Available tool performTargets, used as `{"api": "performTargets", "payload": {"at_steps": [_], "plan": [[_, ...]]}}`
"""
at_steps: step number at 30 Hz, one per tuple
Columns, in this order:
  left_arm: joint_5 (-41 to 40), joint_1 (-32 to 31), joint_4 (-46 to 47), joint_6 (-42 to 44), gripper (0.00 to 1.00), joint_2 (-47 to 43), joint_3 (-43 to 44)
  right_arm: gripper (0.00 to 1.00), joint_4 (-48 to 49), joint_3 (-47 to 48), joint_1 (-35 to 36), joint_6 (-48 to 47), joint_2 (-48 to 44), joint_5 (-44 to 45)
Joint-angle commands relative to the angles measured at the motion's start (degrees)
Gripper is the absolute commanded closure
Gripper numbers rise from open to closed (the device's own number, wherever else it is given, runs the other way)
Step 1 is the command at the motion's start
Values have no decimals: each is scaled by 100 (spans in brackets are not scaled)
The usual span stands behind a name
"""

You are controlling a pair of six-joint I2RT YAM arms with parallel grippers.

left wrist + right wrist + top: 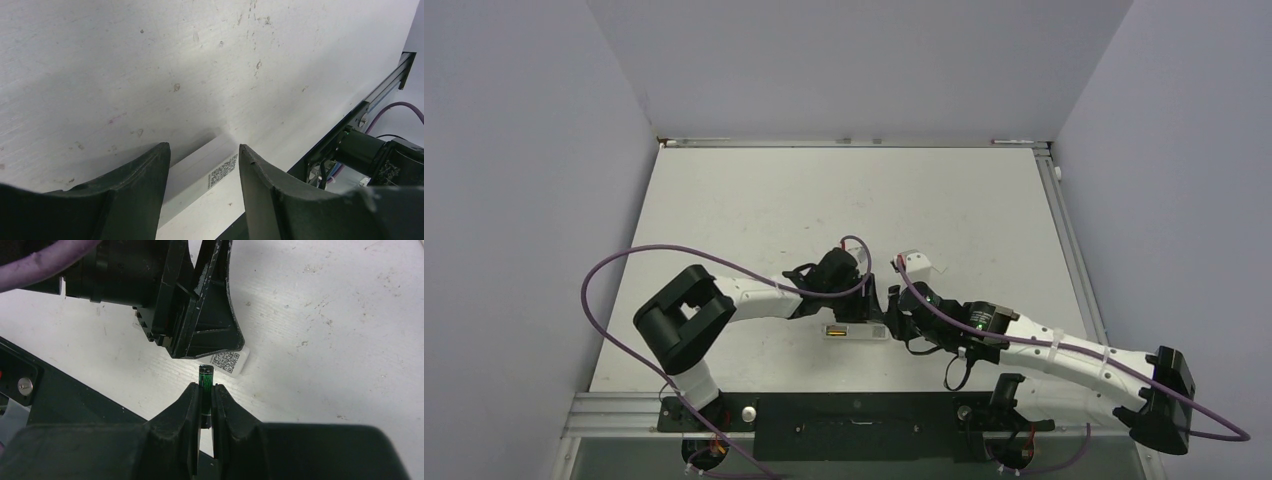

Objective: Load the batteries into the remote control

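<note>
The white remote control lies near the table's front edge, with the yellow-gold battery sitting in its left part. My left gripper is closed in on the remote's right end. In the left wrist view the remote, with a QR label, sits between the two fingers. My right gripper is shut on the dark green battery. The battery's tip points at the remote's QR-labelled end, just short of it. In the top view the right gripper is just right of the remote.
A small white camera housing sits on the arm behind the right gripper. The black mounting rail runs along the front edge, close to the remote. Purple cables loop off both arms. Walls close in the table's left, right and back.
</note>
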Motion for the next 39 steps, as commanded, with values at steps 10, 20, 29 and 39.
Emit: {"api": "performTargets", "payload": {"at_steps": [10,20,29,39], "plan": [[-360,335,-1152,518,49,-683,209,91,-208,330,40,-406,-580,42],[-442,945,-1454,669,48,-1693,-255,91,-111,540,41,-972,-393,-94],[-516,1360,-1595,580,45,-2889,-987,91,177,836,58,-1951,34,-693],[-476,1650,-1775,370,43,-4113,-1672,91,322,1190,102,-3277,689,-944]]}}
